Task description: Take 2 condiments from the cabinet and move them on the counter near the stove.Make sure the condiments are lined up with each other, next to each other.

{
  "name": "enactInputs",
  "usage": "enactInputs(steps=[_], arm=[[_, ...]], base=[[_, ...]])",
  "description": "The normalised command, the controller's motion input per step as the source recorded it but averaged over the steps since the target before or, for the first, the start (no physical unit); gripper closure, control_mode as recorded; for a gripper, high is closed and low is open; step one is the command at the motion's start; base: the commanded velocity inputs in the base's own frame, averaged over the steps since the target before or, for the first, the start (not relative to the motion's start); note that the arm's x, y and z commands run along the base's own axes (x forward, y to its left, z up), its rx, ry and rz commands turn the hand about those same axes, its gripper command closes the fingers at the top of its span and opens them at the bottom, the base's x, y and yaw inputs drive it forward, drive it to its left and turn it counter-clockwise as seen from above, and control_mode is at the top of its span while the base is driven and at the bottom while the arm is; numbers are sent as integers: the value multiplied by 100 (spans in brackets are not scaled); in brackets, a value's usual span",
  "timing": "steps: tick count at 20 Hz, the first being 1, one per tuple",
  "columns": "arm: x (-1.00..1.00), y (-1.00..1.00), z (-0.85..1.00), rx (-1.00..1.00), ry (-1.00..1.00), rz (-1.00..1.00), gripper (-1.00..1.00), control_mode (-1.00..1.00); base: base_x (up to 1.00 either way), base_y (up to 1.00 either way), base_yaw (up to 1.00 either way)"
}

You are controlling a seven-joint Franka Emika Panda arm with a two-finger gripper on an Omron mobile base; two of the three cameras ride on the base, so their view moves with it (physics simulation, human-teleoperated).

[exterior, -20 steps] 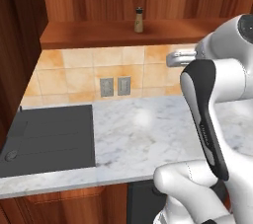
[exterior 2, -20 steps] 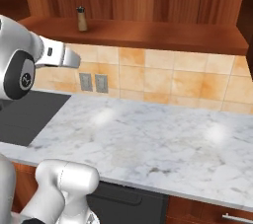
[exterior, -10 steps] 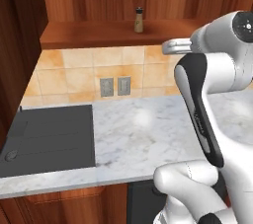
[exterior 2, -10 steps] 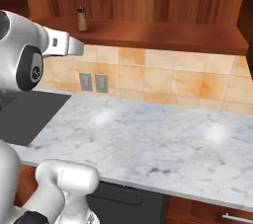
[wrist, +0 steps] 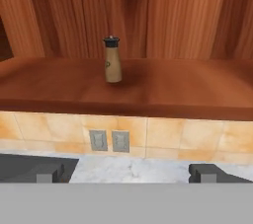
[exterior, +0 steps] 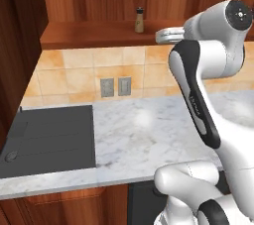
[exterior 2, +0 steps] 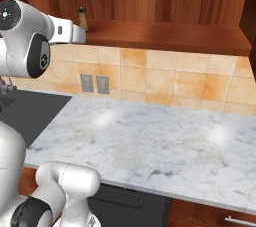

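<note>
One shaker up on the cabinet shelf, gripper lined up on it

Tan shaker (wrist: 112, 60) stands upright on the cabinet (wrist: 148, 90) shelf; gripper (wrist: 129, 172) fingers spread wide, empty. Coming in too low could clip the shelf edge or tip the shaker over.

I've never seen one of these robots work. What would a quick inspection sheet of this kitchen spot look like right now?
Surface: white marble counter, with the black stove at its left end.
Job's things: one tan shaker with a dark cap stands upright on the cabinet shelf; a second condiment: nothing seen.
Clutter: nothing seen.
Hand: the hand is raised to about shelf level, facing the shaker, fingers spread apart, holding nothing.
Cables: nothing seen.
Surroundings: tan tiled backsplash with two wall outlets; reddish-brown wood panelling behind the shelf.
</note>
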Motion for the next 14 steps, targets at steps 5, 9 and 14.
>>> enactInputs(steps=[5,9,14], arm=[[50,26,0,0,0,0,-100,-100],[56,28,0,0,0,0,-100,-100],[54,15,0,0,1,0,-100,-100]], base=[[0,0,0],[0,0,0],[0,0,0]])
